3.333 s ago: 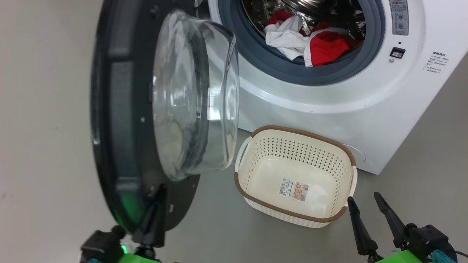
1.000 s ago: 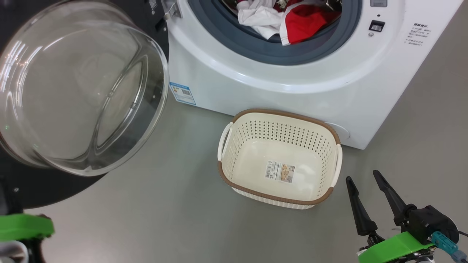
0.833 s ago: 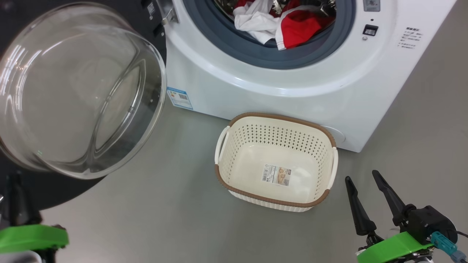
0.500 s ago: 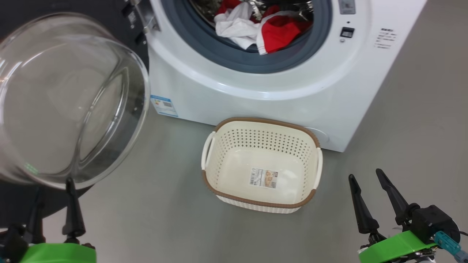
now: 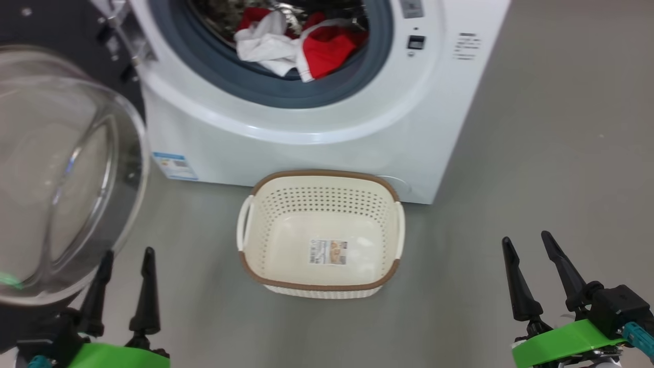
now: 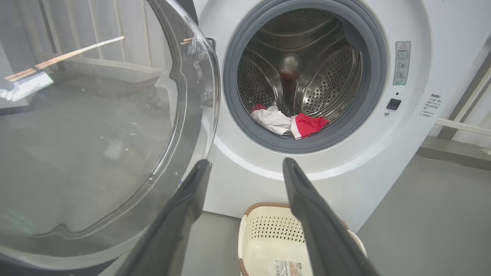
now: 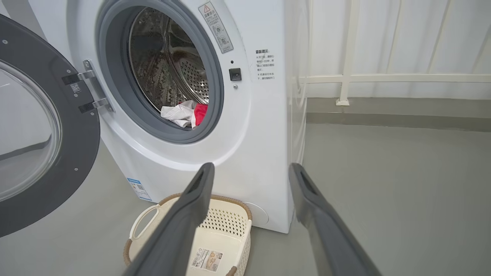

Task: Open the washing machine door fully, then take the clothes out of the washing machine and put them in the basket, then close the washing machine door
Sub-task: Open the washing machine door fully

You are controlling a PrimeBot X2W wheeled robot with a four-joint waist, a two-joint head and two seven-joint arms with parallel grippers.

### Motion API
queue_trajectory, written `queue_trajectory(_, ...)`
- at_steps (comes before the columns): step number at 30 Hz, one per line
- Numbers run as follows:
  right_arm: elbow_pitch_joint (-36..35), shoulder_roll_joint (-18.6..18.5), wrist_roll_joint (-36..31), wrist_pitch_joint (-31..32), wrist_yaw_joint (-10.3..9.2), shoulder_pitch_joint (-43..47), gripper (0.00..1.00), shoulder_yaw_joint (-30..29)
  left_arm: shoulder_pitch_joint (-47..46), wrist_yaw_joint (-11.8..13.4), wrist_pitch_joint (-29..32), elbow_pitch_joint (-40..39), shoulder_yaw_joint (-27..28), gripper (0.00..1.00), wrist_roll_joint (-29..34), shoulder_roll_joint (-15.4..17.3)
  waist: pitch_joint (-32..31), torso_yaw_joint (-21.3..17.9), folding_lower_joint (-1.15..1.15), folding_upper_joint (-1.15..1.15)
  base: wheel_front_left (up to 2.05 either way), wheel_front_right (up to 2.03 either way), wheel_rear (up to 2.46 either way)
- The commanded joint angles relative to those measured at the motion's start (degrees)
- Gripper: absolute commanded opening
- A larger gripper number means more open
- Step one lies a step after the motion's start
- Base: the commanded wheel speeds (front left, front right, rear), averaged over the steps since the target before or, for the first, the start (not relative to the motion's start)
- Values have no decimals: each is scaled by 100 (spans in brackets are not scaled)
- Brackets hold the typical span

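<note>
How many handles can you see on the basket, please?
2: a left handle and a right handle, at opposite ends of the basket. None seems hidden.

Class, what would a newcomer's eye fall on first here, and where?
The red and white clothes stand out first, bunched in the mouth of the white washing machine. At left, the washing machine door stands swung open, its clear glass bowl bulging. The cream basket sits on the floor before the machine, holding no clothes.

Cut off at the head view's left edge: the washing machine door [image 5: 66, 168]. Cropped at the far edge: top of the washing machine [image 5: 317, 148]. Partly hidden behind the gasket [image 5: 286, 94]: the clothes [image 5: 322, 51]. Too small to read: sticker [image 5: 327, 252] in the basket [image 5: 322, 202], printed text [image 5: 466, 47].
</note>
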Motion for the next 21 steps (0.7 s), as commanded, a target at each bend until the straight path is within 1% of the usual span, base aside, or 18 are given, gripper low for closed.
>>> queue_trajectory(1,-163,-13,52,-51,42,-73,100,85,-2,6,-31,-200,89,100,-55,174,-15,-276,0,0,0,0,0)
queue_trajectory(13,-213,9,87,-51,42,-68,100,-19,121,6,-31,-425,-378,100,-227,300,29,-933,0,0,0,0,0)
queue_trajectory(21,-240,11,152,-51,42,14,100,-86,86,6,-31,-434,-533,100,-287,337,22,-1140,0,0,0,0,0)
